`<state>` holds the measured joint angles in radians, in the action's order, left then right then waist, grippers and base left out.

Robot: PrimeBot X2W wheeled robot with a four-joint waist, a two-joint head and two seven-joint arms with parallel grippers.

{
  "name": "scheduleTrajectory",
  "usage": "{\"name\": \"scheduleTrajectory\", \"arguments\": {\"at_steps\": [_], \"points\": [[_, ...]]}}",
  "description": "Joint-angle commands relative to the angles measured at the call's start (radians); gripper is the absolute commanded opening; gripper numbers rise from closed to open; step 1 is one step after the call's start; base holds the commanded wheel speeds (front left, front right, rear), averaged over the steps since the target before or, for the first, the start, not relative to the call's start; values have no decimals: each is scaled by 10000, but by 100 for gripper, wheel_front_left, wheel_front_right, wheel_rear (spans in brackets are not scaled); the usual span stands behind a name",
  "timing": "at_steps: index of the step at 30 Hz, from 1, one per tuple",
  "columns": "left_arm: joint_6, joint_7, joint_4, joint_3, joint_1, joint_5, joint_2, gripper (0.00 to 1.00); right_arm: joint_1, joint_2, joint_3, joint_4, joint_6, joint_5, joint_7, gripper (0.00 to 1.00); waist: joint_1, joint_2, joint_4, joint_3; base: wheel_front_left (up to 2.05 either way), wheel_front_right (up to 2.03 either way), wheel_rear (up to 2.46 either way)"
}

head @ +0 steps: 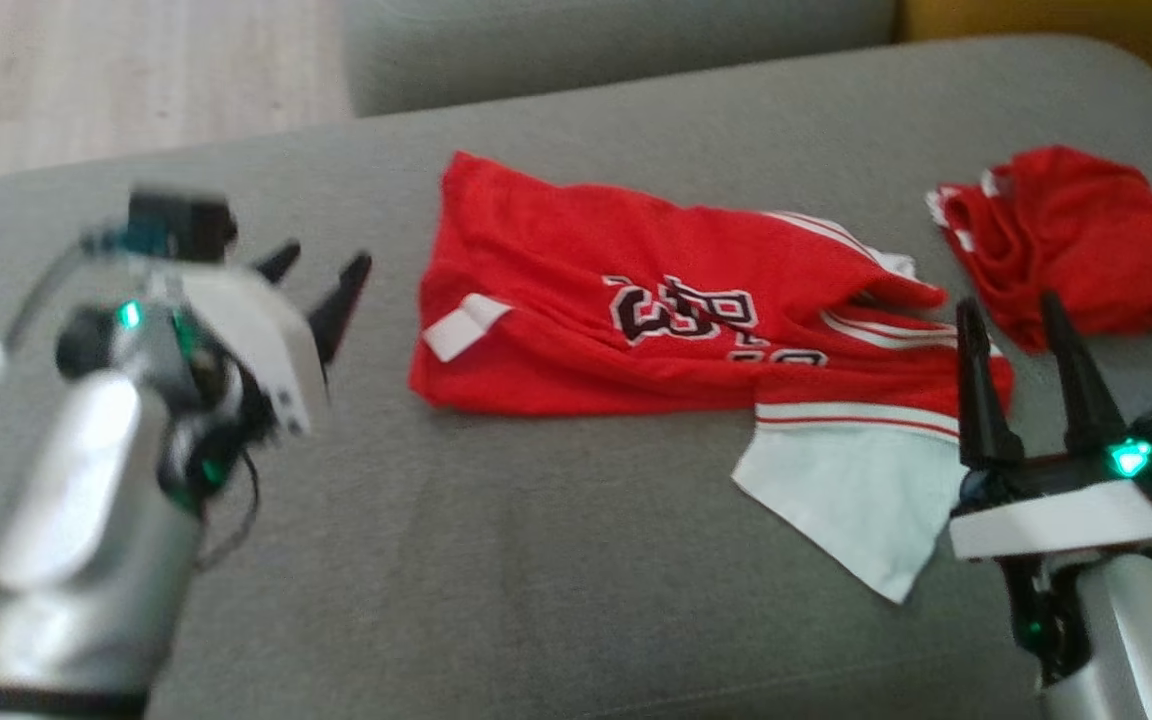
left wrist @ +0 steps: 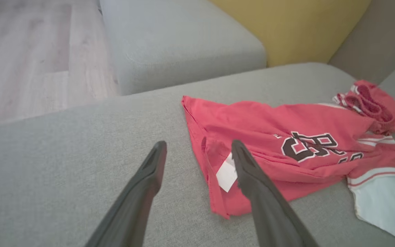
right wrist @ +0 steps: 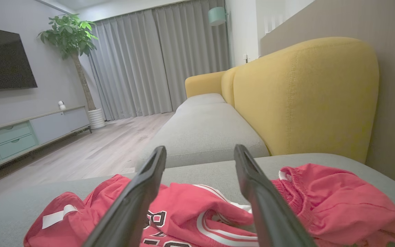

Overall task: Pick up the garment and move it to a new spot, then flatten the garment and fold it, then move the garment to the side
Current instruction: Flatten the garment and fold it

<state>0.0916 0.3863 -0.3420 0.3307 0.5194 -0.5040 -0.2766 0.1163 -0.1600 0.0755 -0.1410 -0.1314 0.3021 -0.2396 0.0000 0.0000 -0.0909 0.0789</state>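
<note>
On grey sofa seat point(head: 496, 560), red jersey point(head: 656, 320) lies mid-cushion, rumpled, white lining flipped out at near corner. L gripper point(head: 324, 258) just left of it, R gripper point(head: 1008, 305) at its right edge; both spread wide, holding nothing. I reckon flatten, fold & side move all left to do.

A matt red knit jersey point(head: 636, 320) with smooth white cloth trim, on a grey sofa cushion point(head: 536, 560) of coarse woven fabric. At two o'clock, a second red garment point(head: 1066, 240) of soft crumpled cloth. At eleven o'clock, the floor point(head: 86, 80) is pale wood-grain. The left gripper point(head: 324, 258) has dark matt fingers, apparently plastic, on a glossy silvery forearm point(head: 86, 520). The yellow backrest point(right wrist: 303, 96) is nubby cloth.
</note>
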Motion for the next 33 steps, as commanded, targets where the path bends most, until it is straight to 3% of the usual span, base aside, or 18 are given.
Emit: {"name": "scheduleTrajectory", "arguments": {"at_steps": [1, 5, 10, 18, 19, 20, 21, 22, 28, 33], "points": [[119, 534, -10, -310, 778, -350, -387, 100, 453, 18, 223, 373, 7, 19, -131, 100, 0, 0, -554, 487, 0, 0, 0], [350, 1947, -949, 282, 1997, -751, -1076, 100, 805, 206, 389, 252, 7, 104, -174, 100, 0, 0, -1219, 952, 0, 0, 0], [384, 2878, -1781, 778, 2715, -1416, -1499, 100, 1046, 311, 464, 160, 7, 159, -205, 100, 0, 0, -1773, 1287, 0, 0, 0], [389, 3614, -2774, 1842, 3451, -2335, -2334, 100, 1331, 436, 511, 163, 7, 249, -219, 100, 0, 0, -2454, 1637, 0, 0, 0], [389, 3672, -2904, 1928, 3508, -2409, -2370, 96, 1319, 448, 515, 175, 7, 247, -219, 100, 0, 0, -2490, 1639, 0, 0, 0], [389, 3684, -2999, 2001, 3565, -2477, -2398, 75, 1301, 457, 517, 187, 7, 243, -219, 100, 0, 0, -2513, 1640, 0, 0, 0], [389, 3638, -3075, 2048, 3623, -2537, -2431, 42, 1285, 468, 515, 200, 7, 241, -220, 100, 0, 0, -2531, 1638, 0, 0, 0], [389, 3592, -3135, 2106, 3671, -2597, -2456, 0, 1263, 476, 506, 210, 7, 238, -220, 100, 0, 0, -2538, 1622, 0, 0, 0], [390, 3489, -2929, 2539, 3725, -3461, -2453, 0, 1034, 415, 396, 150, 7, 166, -220, 100, 0, 0, -2215, 1297, 0, 0, 0], [390, 3676, -2091, 2907, 3381, -4813, -2533, 0, 815, 192, 387, -25, 7, 110, -221, 100, 0, 0, -1611, 690, 0, 0, 0]]}}
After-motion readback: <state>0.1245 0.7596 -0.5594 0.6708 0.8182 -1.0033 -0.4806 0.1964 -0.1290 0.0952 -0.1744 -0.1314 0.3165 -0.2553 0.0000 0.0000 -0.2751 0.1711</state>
